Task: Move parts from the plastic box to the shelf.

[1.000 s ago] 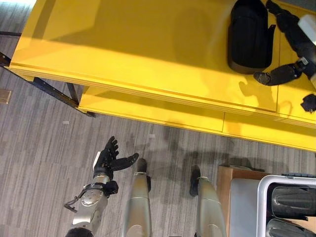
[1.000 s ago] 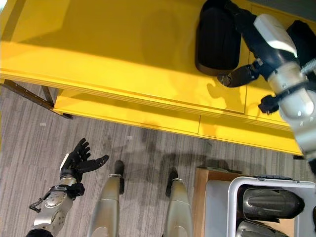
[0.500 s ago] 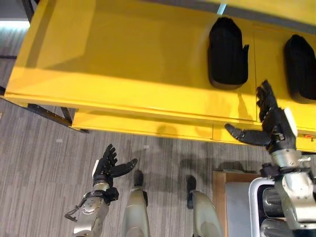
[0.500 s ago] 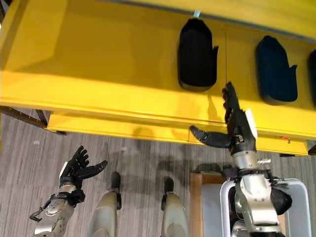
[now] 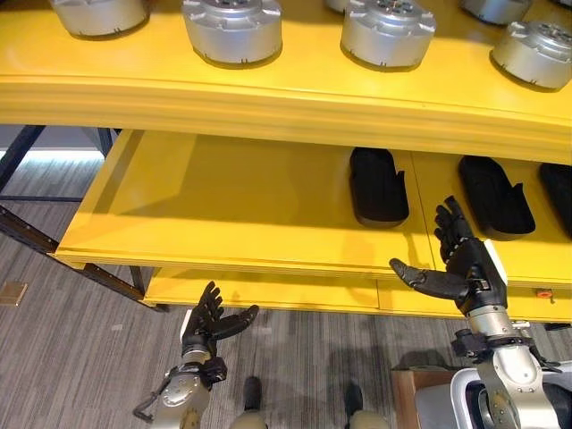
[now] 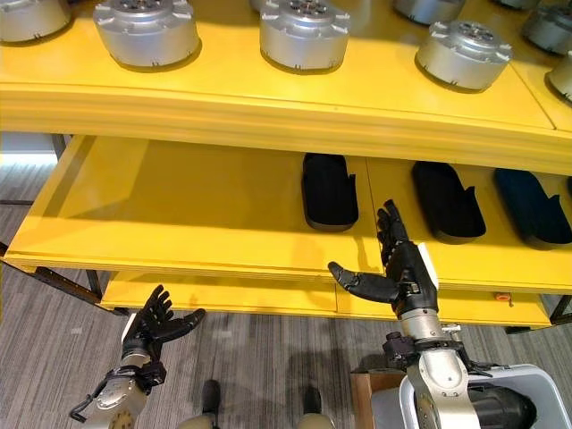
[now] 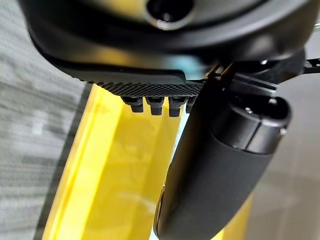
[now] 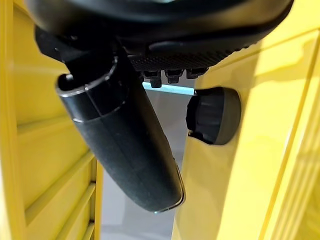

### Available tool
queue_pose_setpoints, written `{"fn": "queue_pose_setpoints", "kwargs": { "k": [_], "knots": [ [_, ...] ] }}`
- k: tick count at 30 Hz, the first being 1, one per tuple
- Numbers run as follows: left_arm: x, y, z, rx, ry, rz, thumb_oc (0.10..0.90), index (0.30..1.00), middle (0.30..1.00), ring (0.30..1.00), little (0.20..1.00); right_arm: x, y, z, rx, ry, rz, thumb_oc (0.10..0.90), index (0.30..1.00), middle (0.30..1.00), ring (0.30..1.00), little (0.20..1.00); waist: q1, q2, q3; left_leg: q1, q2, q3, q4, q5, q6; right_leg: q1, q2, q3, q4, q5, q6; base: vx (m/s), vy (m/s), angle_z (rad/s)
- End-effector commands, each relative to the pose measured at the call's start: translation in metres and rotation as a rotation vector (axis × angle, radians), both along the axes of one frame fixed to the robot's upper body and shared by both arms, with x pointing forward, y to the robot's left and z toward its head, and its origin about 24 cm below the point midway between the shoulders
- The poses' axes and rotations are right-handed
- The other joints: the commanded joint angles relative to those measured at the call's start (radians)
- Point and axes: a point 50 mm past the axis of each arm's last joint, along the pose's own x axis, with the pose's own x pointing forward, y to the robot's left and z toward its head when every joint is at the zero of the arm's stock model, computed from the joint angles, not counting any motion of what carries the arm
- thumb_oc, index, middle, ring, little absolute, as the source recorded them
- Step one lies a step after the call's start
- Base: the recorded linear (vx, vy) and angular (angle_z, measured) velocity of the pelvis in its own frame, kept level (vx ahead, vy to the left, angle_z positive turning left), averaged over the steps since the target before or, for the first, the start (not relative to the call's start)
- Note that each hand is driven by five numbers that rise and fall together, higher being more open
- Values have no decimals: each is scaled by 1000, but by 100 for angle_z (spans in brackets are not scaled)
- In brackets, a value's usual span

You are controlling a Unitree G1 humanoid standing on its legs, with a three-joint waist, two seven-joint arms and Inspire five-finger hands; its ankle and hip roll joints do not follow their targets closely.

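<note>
Right hand [image 6: 407, 273] nearer, fingers [image 6: 391, 231] spread and holding nothing, with the box [image 6: 527, 389] of parts down at 5 o'clock.

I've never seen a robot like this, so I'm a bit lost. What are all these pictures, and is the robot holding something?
This is a walking robot with two arms, and each arm ends in a dark hand. Two pictures come from cameras in its head, looking down. The other two come from small cameras on its wrists, so each shows its own hand from very close.

In front of the robot stands a yellow shelf. On the top level sit round silver metal parts. On the level below lie flat black parts side by side.

The right hand is raised in front of that shelf edge, fingers spread, holding nothing. The left hand is down low over the grey floor, open and empty too. The corner of a white plastic box shows at the lower right.
</note>
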Motion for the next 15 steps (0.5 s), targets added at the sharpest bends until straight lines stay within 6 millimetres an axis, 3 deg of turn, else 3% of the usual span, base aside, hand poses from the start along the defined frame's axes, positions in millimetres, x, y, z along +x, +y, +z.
{"fn": "queue_pose_setpoints", "kwargs": {
  "k": [1,6,10,13,14,15],
  "knots": [
    [15,13,30,64,-183,22,900,1000,1000,1000,1000,8,-4,27,43,-172,-37,900,1000,1000,1000,1000,-3,-17,-80,38,7,-49,-32,-73,33,-16,-80,7,-4,150,61,15,165,-6],
    [26,11,44,133,-238,-31,900,1000,1000,1000,1000,8,-11,28,61,-187,-101,900,1000,1000,1000,1000,-13,-37,-86,70,-44,-37,-32,-106,76,-19,-126,41,37,205,82,23,189,-4],
    [32,9,58,167,-294,-64,900,1000,1000,1000,1000,6,-11,24,101,-175,-125,900,1000,1000,1000,1000,-23,-49,-76,90,-84,-16,-32,-128,105,-35,-161,74,52,286,84,4,210,-8],
    [35,7,63,178,-317,-80,900,1000,1000,1000,1000,3,-11,14,124,-142,-148,900,1000,1000,1000,1000,-30,-58,-63,96,-109,17,-32,-141,116,-57,-183,71,34,359,87,-33,194,-27],
    [35,8,67,185,-334,-83,900,1000,1000,1000,1000,5,-7,12,147,-134,-132,900,1000,1000,1000,1000,-26,-60,-47,99,-109,52,-32,-146,121,-91,-183,33,20,392,87,-64,153,-44],
    [35,8,67,185,-334,-82,900,1000,1000,1000,1000,5,-7,12,148,-134,-132,900,1000,1000,1000,1000,-24,-59,-47,100,-107,54,-32,-147,121,-92,-181,36,20,393,87,-85,182,-54]
  ]
}}
